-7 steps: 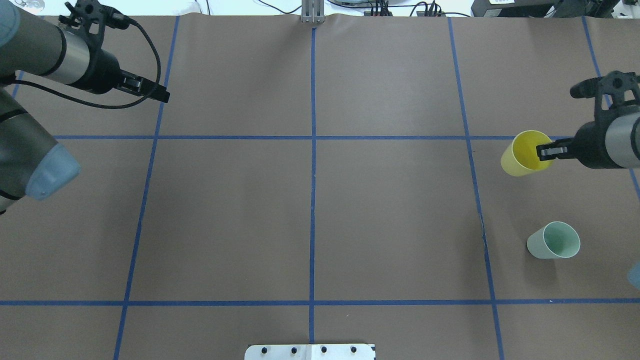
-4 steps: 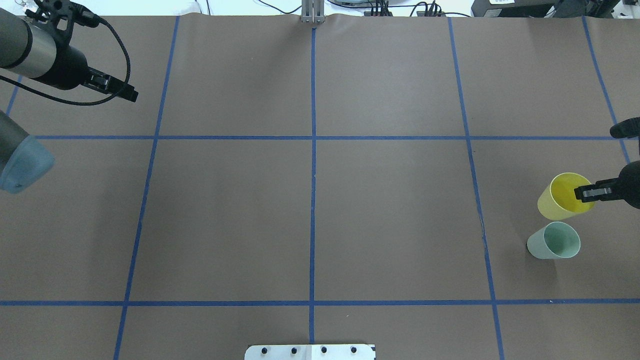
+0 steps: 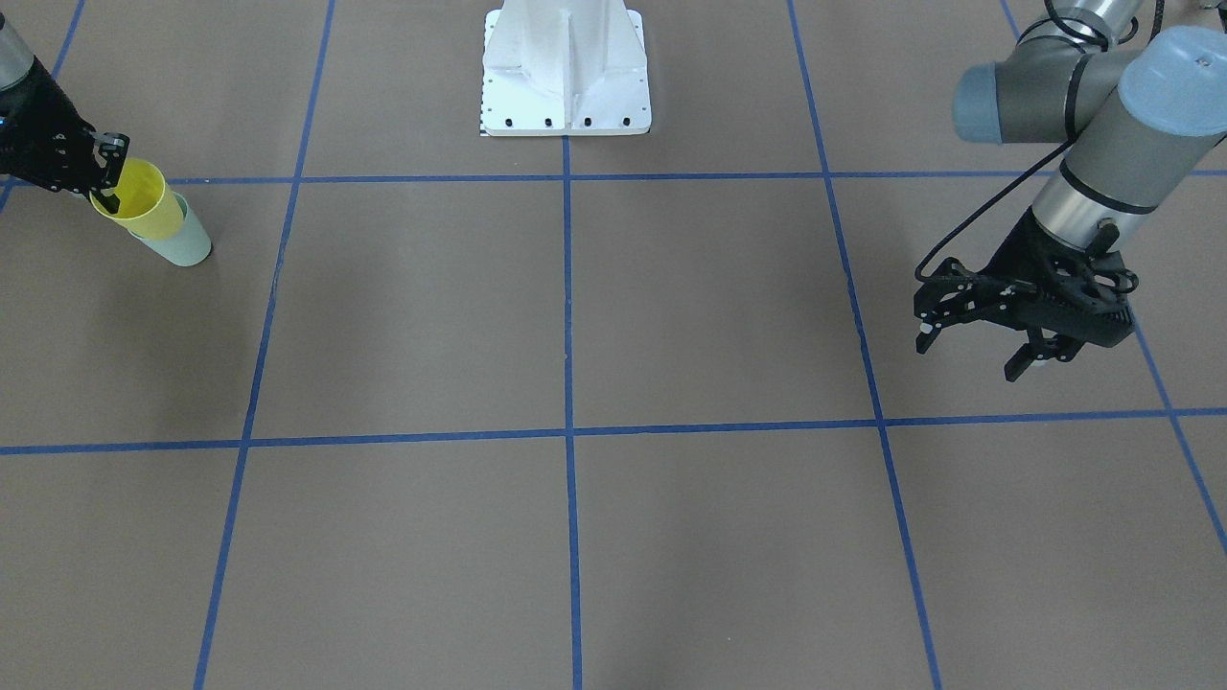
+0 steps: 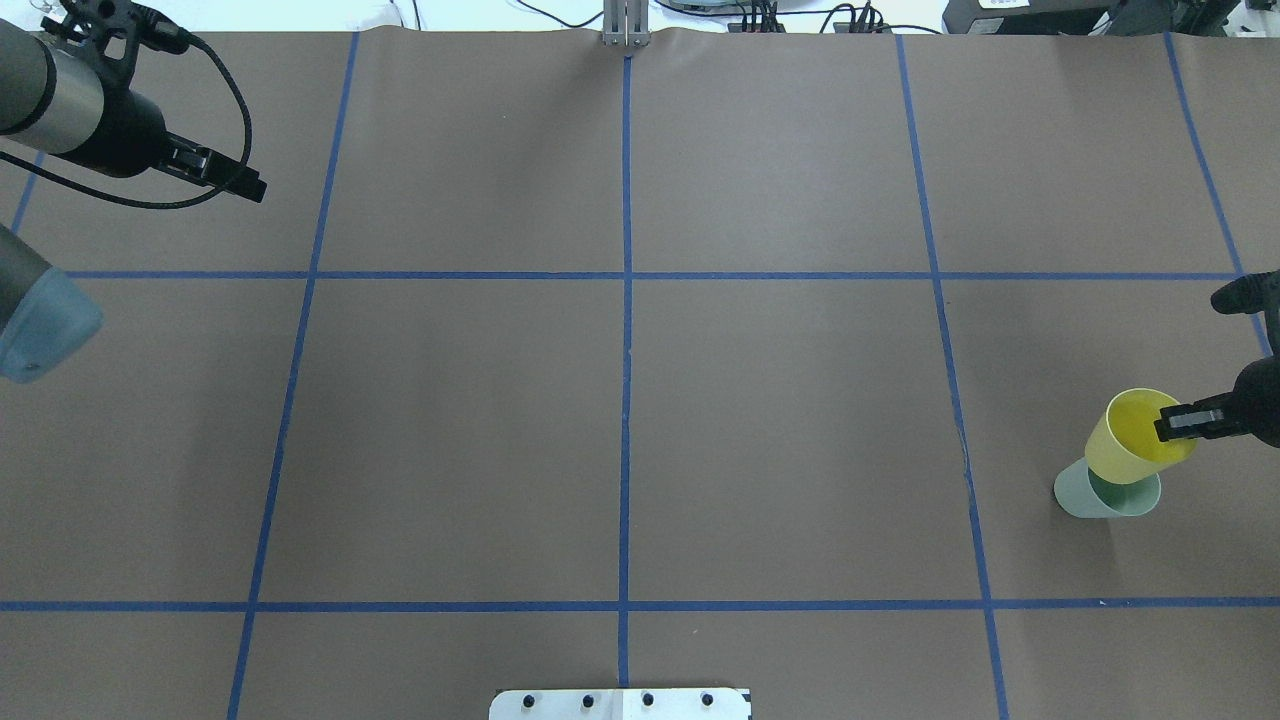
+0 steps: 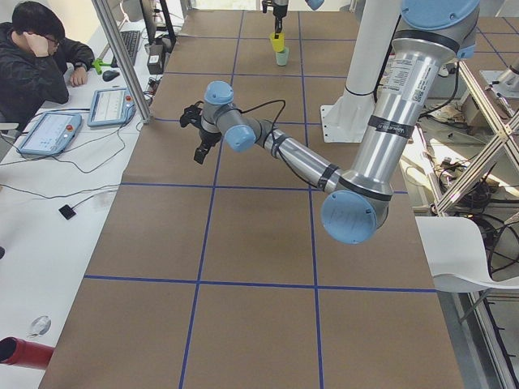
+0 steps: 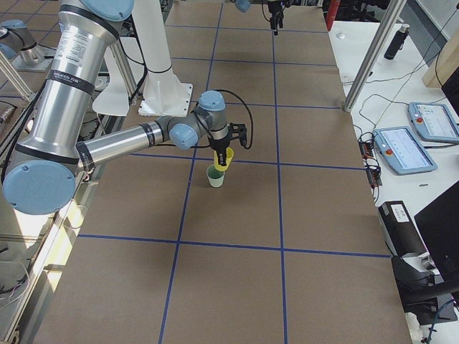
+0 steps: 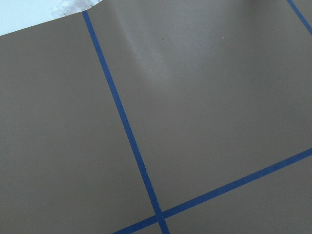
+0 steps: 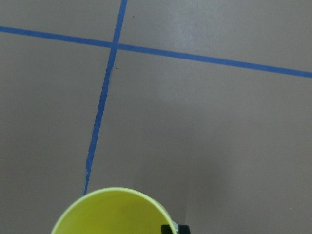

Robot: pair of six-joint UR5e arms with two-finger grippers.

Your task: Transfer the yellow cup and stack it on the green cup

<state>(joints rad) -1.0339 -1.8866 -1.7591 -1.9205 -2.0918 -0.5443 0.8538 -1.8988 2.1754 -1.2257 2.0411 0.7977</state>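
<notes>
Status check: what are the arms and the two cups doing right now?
Right gripper shut on yellow cup, tilted over green cup, not seated flush. Left gripper open, empty. Nothing in the way.

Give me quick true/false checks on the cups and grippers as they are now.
1. The right gripper pinches the yellow cup at its rim. True.
2. The yellow cup is fully nested in the green cup. False: it hangs tilted over the green cup's mouth, held by the gripper, with most of its body above the green rim.
3. The left gripper carries a cup. False: it is open and empty, far from both cups.
4. The green cup stands upright, mouth up. True.
</notes>
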